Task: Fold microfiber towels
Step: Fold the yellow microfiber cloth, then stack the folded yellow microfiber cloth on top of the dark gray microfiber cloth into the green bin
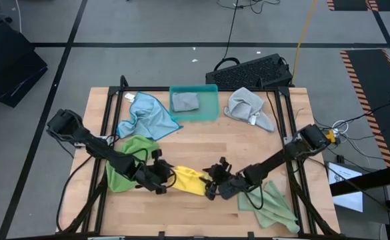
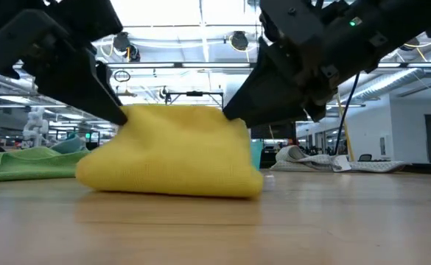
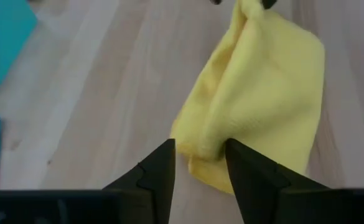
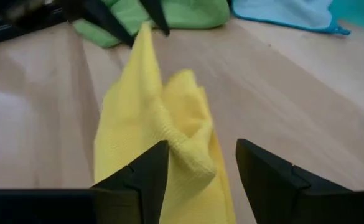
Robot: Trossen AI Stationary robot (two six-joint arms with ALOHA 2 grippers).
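On the left of the light wooden table, a crumpled bright green microfiber towel lies under the left arm, with a rumpled light blue microfiber towel farther back toward the rear edge. The left gripper sits low at the front centre, at the left end of a soft yellow microfiber towel. In its wrist view its two dark fingers stand spread, with a bunched corner of the yellow cloth lying between them, not pinched.

The yellow towel rests on the table as a loose, folded heap, its middle ridged up.

Behind it, at the rear centre, a teal plastic tray holds a folded grey microfiber towel.

The right gripper meets the yellow towel's right end. Its fingers are parted too, a raised fold of the cloth sitting between them and filling most of the gap.

Farther right, a second grey microfiber towel lies crumpled at the rear, and a pale green microfiber towel lies spread near the front right corner.
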